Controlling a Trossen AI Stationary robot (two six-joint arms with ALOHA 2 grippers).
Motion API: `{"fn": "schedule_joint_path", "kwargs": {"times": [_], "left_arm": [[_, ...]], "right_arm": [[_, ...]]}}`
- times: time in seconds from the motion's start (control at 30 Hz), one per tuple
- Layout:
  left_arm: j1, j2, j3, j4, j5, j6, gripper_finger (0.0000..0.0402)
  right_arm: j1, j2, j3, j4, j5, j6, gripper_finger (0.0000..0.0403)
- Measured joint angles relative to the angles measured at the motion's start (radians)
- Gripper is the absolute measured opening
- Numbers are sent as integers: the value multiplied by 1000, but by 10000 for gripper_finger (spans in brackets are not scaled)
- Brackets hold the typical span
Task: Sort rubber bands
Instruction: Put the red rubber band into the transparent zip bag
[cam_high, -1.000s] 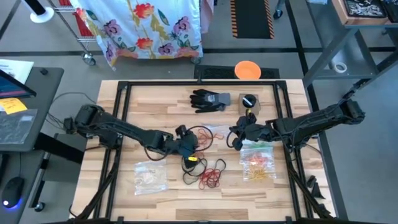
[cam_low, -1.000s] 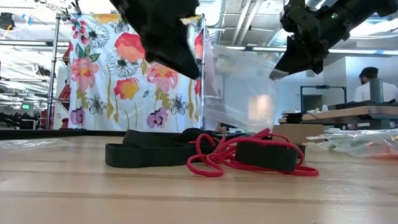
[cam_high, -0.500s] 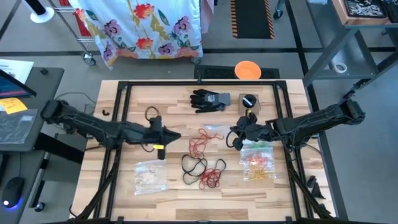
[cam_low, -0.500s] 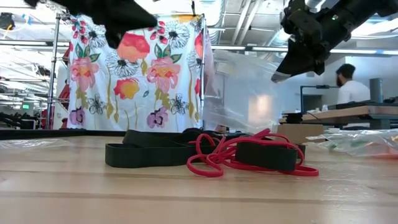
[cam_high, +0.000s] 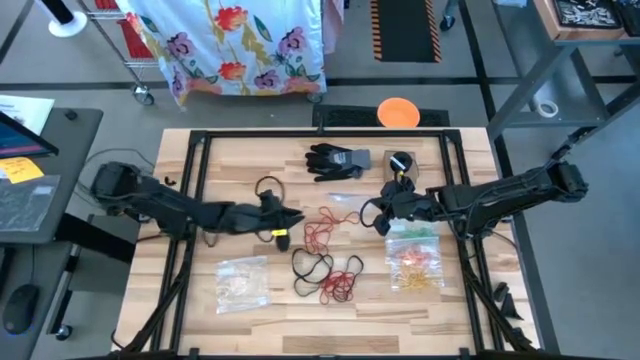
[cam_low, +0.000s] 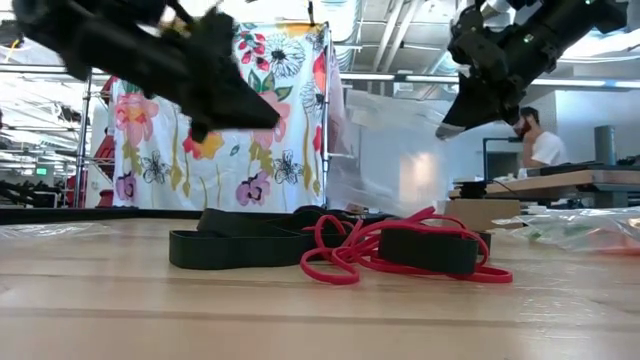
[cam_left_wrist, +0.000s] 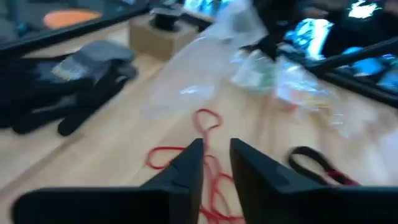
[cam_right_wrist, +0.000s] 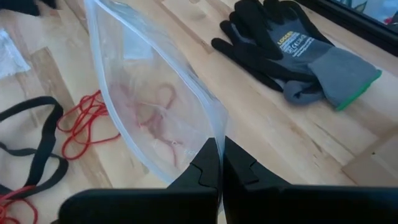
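Presently we record, on the wooden worktop (cam_high: 230, 160), the following items. Rubber bands (cam_high: 322, 262): a loose heap of red and black loops at lower centre of the high view, with a further red cluster (cam_high: 319, 234) just above it; in the low view the black and red loops (cam_low: 400, 250) lie at mid-frame on the boards. Black glove (cam_right_wrist: 283, 46): grey cuff with green edge, white lettering on the back of the hand, which we read only doubtfully as "LOCKED". Clear plastic bag (cam_right_wrist: 155, 106): held up by one edge, red loops visible through it. Two further bags lie flat, one at lower left (cam_high: 243, 282), one at lower right holding orange and yellow bands (cam_high: 415, 265). Small cardboard box with a black object on it (cam_high: 399, 165), right of the glove. Orange disc (cam_high: 397, 112) beyond the worktop's far edge.

Left pincer (cam_high: 283, 217): above the worktop left of the red cluster, fingers (cam_left_wrist: 186, 168) slightly parted, nothing between them. Right pincer (cam_right_wrist: 219, 163): right of centre, closed on the bag's edge.

Behind, a floral cloth (cam_low: 215, 110) hangs; a person (cam_low: 535, 140) stands at far right of the low view.
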Motion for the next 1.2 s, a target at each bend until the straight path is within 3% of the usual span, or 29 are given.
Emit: {"fn": "schedule_joint_path", "kwargs": {"times": [0.13, 0.23, 0.5, 0.63, 0.93, 1.2], "left_arm": [[68, 122, 98, -53, 109, -128, 119], [96, 208, 177, -158, 109, -126, 138], [103, 379, 373, -240, 101, 192, 137], [106, 436, 440, -313, 95, 268, 133], [135, 497, 489, -374, -16, 328, 132], [191, 501, 489, -460, 119, 273, 132]], "right_arm": [[14, 0, 0, -11, 0, 0, 0], [24, 0, 0, -16, -1, 0, 0], [26, 0, 0, -34, 1, 0, 0], [33, 0, 0, -35, 5, 7, 0], [70, 0, 0, -33, 11, 38, 0], [89, 0, 0, -32, 13, 39, 0]]}}
